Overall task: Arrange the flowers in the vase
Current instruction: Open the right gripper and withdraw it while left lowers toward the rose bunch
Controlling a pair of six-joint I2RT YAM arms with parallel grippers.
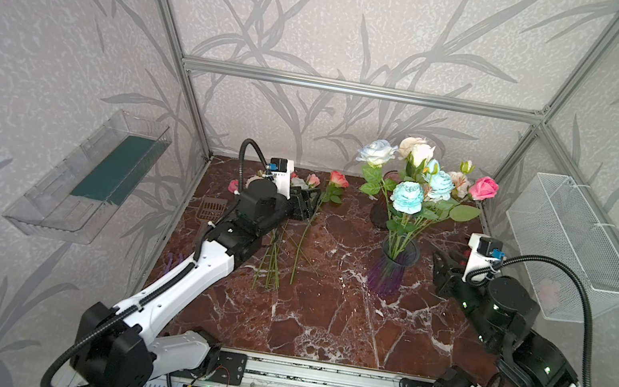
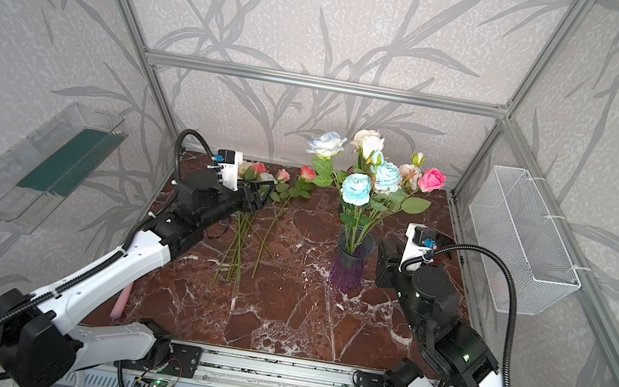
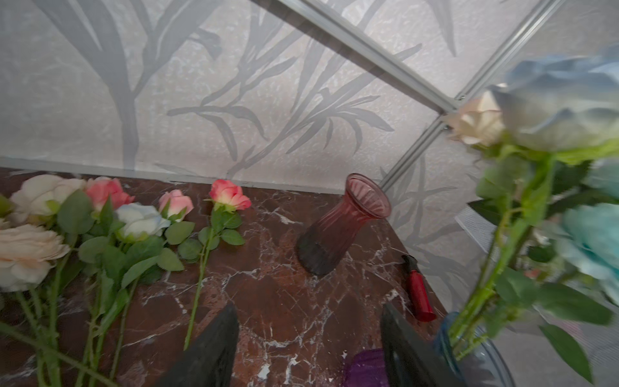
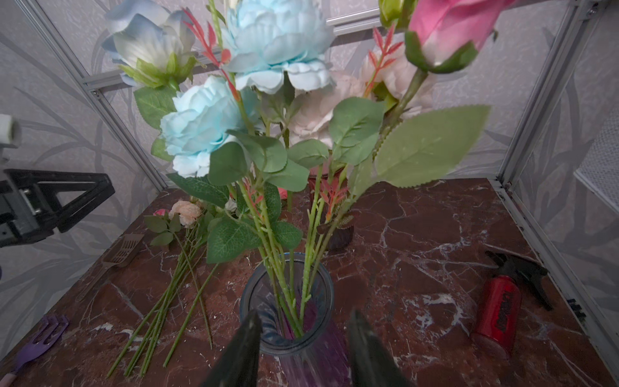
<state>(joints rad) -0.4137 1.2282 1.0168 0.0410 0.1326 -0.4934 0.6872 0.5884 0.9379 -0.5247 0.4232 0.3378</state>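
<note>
I am holding my left gripper (image 1: 308, 203) above the table (image 1: 321, 322), just beside the stem of one coral rose (image 3: 229, 198). Its two jaws are standing wide apart with nothing between them but bare marble. The loose flowers (image 3: 134, 241) are lying flat at the back left, heads toward the rear wall. In the left wrist view I am counting six heads: one cream, one peach, two pink, one white tinged with blue, and the coral one, which is lying a little apart from the other five. Their stems are bunching too closely for me to count. My right gripper (image 4: 303, 313) is pointing at the vase (image 1: 391, 275) from the right, its two jaws parted and gripping nothing. In both top views its tips are stopping just short of the glass. That vase is standing upright right of centre, purple toward its base, and is holding the bunch (image 1: 422, 187). There I am making out two full pale-blue heads, one blue-and-white rose and one pink rose. The cream and peach heads behind are overlapping too much to count. A second, red vase (image 3: 338, 228) is standing behind it near the rear wall. One red spray bottle (image 4: 495, 308) is lying near the right edge, and one purple fork (image 4: 40, 335) and one brown scoop (image 4: 122, 249) are lying along the left.
</note>
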